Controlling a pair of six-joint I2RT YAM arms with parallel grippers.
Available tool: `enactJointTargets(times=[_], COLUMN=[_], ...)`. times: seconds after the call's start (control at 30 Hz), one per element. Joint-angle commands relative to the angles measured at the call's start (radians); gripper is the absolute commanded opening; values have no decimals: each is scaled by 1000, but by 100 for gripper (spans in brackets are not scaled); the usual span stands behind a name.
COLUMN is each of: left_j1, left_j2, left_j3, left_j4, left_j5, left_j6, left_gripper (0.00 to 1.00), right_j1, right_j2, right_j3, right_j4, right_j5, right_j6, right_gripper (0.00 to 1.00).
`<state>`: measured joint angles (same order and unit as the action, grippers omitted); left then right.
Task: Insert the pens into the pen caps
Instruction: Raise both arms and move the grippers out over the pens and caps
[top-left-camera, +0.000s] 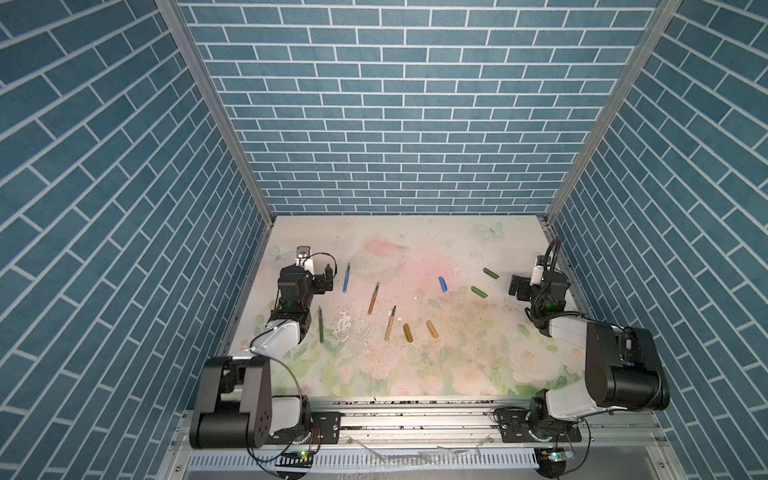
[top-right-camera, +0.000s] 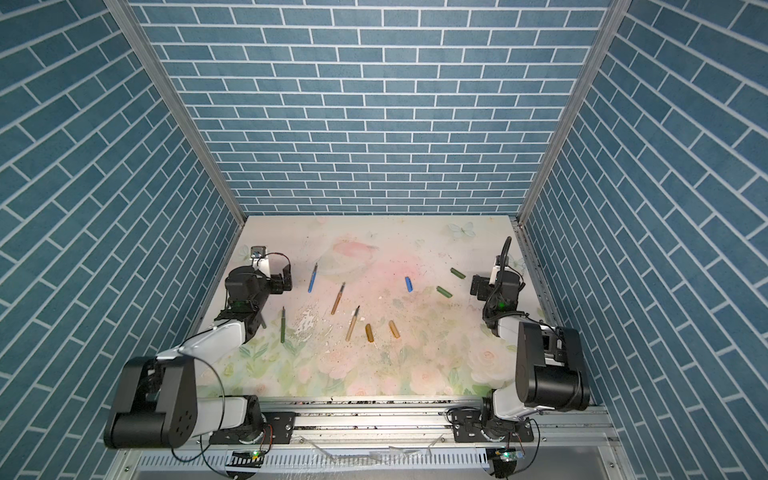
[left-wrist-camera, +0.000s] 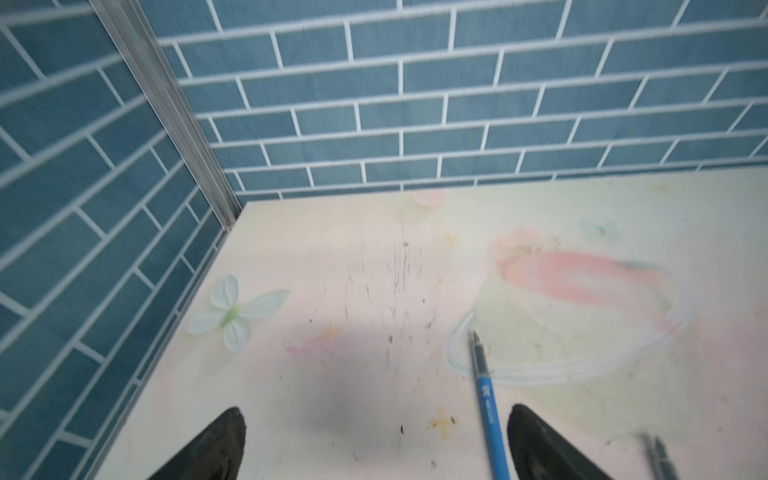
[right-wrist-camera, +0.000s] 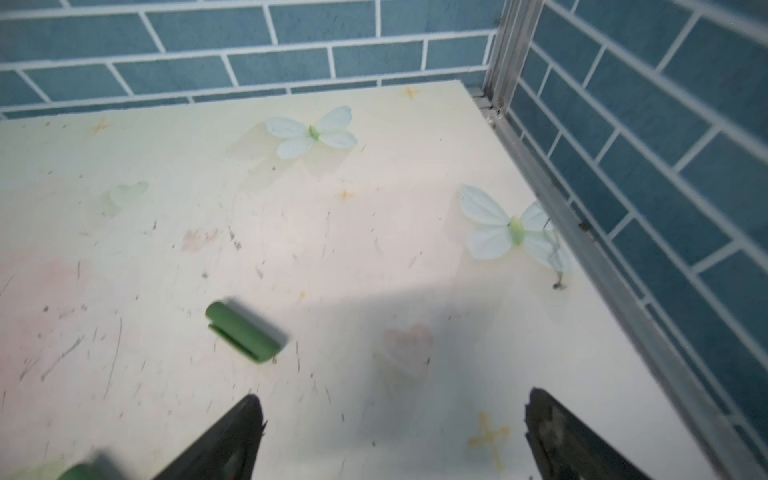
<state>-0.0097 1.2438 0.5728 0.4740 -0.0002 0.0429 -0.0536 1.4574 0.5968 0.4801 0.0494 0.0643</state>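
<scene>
Left wrist view: the slim blue plastic pen (left-wrist-camera: 486, 399) lies uncapped just beside the left gripper (left-wrist-camera: 376, 409), whose jaws are apart and empty. The right gripper (right-wrist-camera: 395, 395), also apart and empty, and the short stubby plastic caps (top-left-camera: 443, 284) sit well apart from that pen. No pen is capped yet.

We find the floral-printed worktop (top-left-camera: 436, 370) scuffed and speckled with dark marks. Flat on its left half lie a green pen (top-left-camera: 321, 325), a blue pen (top-left-camera: 346, 277), a farther golden-brown pen (top-left-camera: 373, 298) and a nearer golden-brown pen (top-left-camera: 390, 323). Beside the latter lie the first amber cap (top-left-camera: 408, 333) and, right of it, the second amber cap (top-left-camera: 432, 329). Farther right lie a blue cap (top-left-camera: 443, 284), a nearer green cap (top-left-camera: 478, 291) and a farther green cap (top-left-camera: 491, 273), all apart.
</scene>
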Motion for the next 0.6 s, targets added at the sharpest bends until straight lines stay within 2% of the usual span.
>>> enactJointTargets(times=[0.0, 0.07, 0.13, 0.2, 0.27, 0.3, 0.33, 0.37, 0.47, 0.57], left_j1=[1, 1, 3, 8, 9, 13, 27, 48, 84, 78], left_j2=[-110, -149, -140, -102, -69, -63, -58, -51, -9, 55], left_j3=[94, 202, 358, 500, 588, 594, 592, 579, 567, 593], left_j4=[-190, -323, -533, -671, -779, -779, -776, -731, -637, -626], left_j5=[-63, -166, -234, -183, -191, -191, -150, -53, 149, 316], left_j6=[-104, -286, -389, -397, -455, -520, -591, -631, -741, -808], left_gripper=[100, 100, 100, 100, 99, 99, 100, 100, 100, 99], right_j1=[18, 18, 11, -10, -39, -40, -40, -36, -3, 80], right_j2=[-109, -161, -204, -250, -279, -277, -264, -246, -185, -166], right_j3=[164, 286, 333, 280, 243, 251, 273, 305, 403, 422], right_j4=[-357, -572, -646, -566, -518, -532, -566, -617, -830, -925], right_j5=[125, 142, 43, -94, -209, -229, -256, -281, -263, -221], right_j6=[105, 254, 341, 471, 583, 594, 600, 597, 561, 518], right_gripper=[99, 99, 99, 99, 98, 91, 83, 78, 64, 63])
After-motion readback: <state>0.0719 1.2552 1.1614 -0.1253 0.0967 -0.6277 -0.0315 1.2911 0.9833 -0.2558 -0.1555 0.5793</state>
